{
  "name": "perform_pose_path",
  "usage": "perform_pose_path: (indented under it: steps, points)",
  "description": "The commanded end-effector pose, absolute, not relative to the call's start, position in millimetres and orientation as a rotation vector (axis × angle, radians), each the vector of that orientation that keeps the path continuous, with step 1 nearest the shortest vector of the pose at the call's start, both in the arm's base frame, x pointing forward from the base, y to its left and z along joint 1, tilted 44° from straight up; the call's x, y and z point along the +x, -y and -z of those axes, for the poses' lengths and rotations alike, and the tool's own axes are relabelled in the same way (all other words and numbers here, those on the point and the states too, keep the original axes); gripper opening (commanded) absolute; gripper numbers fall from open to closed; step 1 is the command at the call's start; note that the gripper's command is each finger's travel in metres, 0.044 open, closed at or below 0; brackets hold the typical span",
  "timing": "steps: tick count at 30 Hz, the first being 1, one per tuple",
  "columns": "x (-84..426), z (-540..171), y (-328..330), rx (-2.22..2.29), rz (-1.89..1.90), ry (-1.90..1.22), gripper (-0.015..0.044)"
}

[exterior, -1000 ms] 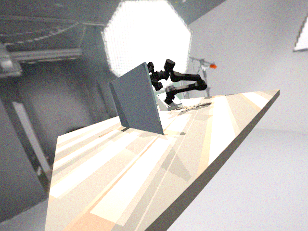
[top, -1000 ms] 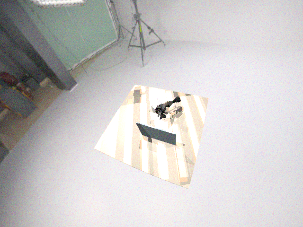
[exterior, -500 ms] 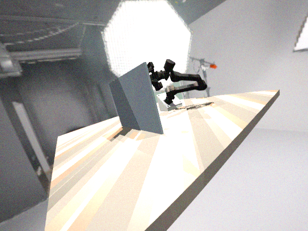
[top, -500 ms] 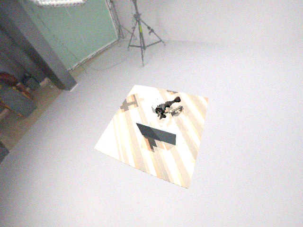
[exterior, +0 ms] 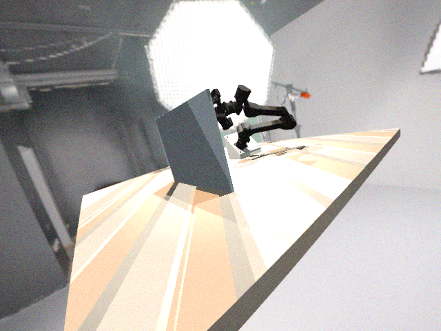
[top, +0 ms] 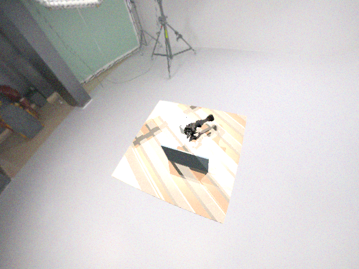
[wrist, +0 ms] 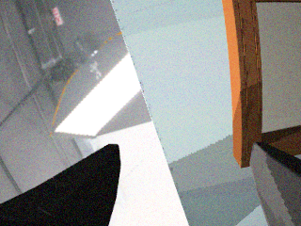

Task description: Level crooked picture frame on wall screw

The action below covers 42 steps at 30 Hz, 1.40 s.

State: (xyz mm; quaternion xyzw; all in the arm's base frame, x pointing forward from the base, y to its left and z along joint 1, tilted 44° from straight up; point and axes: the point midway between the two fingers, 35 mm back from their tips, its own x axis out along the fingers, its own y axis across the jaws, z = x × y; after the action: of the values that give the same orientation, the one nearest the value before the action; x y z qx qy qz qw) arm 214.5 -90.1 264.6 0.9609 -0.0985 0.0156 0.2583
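The picture frame [wrist: 249,94] shows only in the wrist view, at the right: an orange-brown wooden side bar, a corner and part of a grey picture. Its side bar is not parallel to the wall panel's slanting edge. The blue-grey wall panel [top: 185,158] [exterior: 188,149] [wrist: 188,85] hides the frame in the top and exterior views. The screw and notched strip are hidden. My gripper [wrist: 187,154] is open, on the frame's side of the panel. In the wrist view its right fingertip overlaps the frame's corner; contact cannot be told. The left fingertip is well away from the frame, over the background.
The wall panel stands upright on the striped wooden table [top: 139,174] [exterior: 142,285]. The black arm [top: 199,123] [exterior: 267,110] rises from a pale base block [exterior: 245,153] behind the panel. A tripod [top: 168,43] stands on the floor beyond the table.
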Motion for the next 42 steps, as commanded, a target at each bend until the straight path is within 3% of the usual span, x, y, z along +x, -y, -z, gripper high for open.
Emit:
perform_pose_path:
  steps: [1,29,42]
  points:
    - [214,-266,89,2.607,-0.047,0.261,0.026]
    - [215,-264,89,2.603,-0.043,0.267,0.026]
    - [218,-234,41,2.478,-0.035,0.258,0.026]
